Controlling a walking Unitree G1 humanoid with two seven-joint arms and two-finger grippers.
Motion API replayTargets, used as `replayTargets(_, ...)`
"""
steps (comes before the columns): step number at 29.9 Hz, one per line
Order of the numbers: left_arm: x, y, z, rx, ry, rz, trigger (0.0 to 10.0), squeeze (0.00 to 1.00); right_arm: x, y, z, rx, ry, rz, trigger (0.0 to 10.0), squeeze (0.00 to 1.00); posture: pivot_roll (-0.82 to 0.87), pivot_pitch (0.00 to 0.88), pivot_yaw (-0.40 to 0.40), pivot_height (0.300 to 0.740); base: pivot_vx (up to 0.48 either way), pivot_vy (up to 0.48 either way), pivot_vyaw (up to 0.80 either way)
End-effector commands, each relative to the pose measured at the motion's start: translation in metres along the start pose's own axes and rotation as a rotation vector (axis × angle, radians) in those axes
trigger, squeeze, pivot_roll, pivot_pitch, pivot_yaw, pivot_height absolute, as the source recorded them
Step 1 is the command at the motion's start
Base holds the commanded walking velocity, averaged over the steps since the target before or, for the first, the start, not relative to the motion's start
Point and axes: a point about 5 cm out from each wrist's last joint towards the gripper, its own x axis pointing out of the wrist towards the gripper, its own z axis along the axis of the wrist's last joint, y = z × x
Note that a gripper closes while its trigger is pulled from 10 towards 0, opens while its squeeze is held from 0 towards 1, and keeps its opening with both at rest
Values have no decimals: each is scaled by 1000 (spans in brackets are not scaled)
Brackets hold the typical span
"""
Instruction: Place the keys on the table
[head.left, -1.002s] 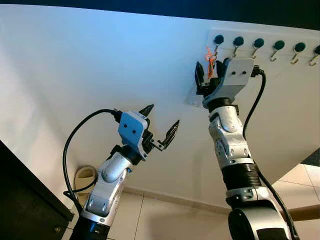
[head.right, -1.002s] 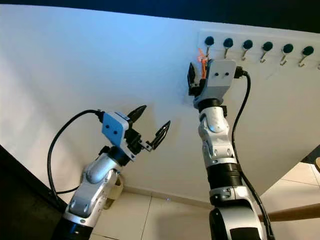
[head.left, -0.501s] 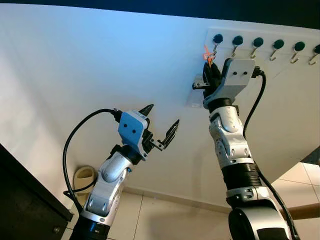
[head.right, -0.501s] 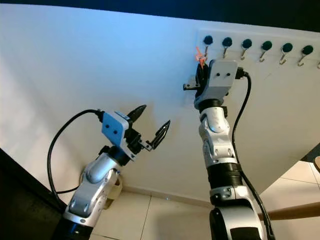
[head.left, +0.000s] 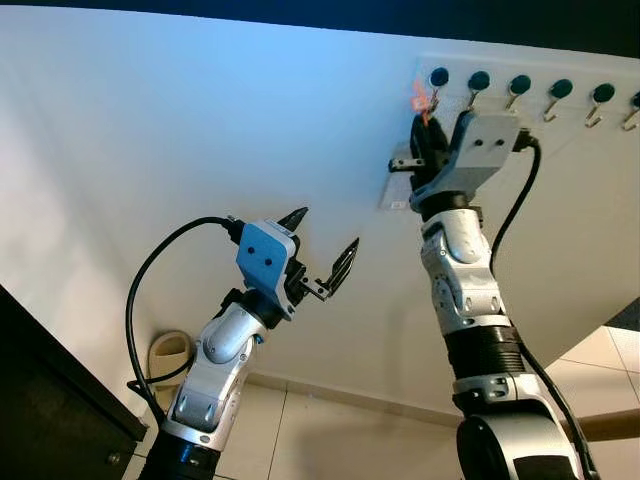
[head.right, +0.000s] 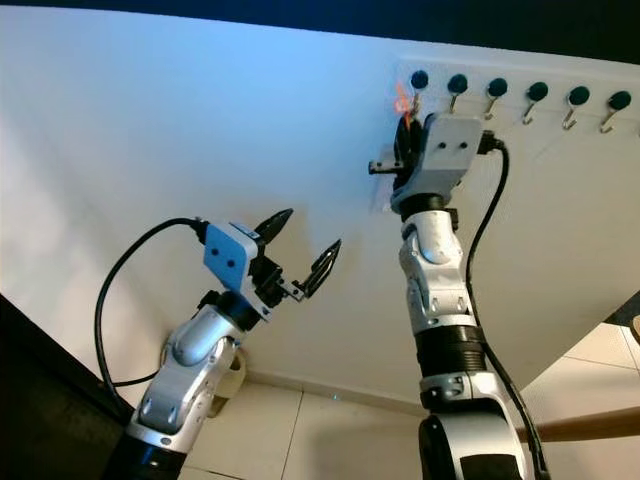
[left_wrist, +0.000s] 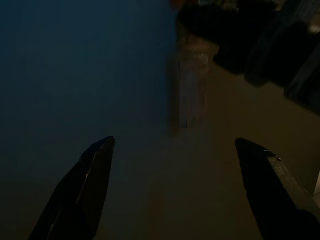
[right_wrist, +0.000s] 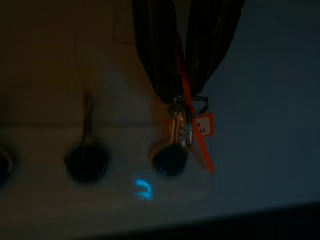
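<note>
The right hand is raised up to the white wall rack of dark round-headed metal hooks. Its two black fingers are pressed together on the small bunch of silver keys with an orange tag. The keys hang on the rack's end hook on the robot's left, with their long axis running from the hook toward the hand. The thin orange strip crosses them at a slant, and the square orange label lies just beside them. In the head views only a bit of orange shows above the fingers, below the hook's dark knob.

The left hand is held lower, well apart from the rack, before the plain white wall. Its fingers are spread wide with nothing between them.
</note>
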Motion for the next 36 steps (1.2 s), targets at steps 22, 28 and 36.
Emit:
replayTargets(22,0,-6,3,-6,-6,-23,10000,0,-19,13,9,60,-5,32,0,0,48,122,-29,740,0,0,0)
replayTargets(28,0,-6,4,-4,-6,-25,10000,0,-19,14,13,68,-5,38,0,0,47,123,-26,740,0,0,0)
replayTargets(36,1,-6,5,-3,-5,-29,10000,0,-9,21,23,108,1,86,0,0,47,129,-24,740,0,0,0)
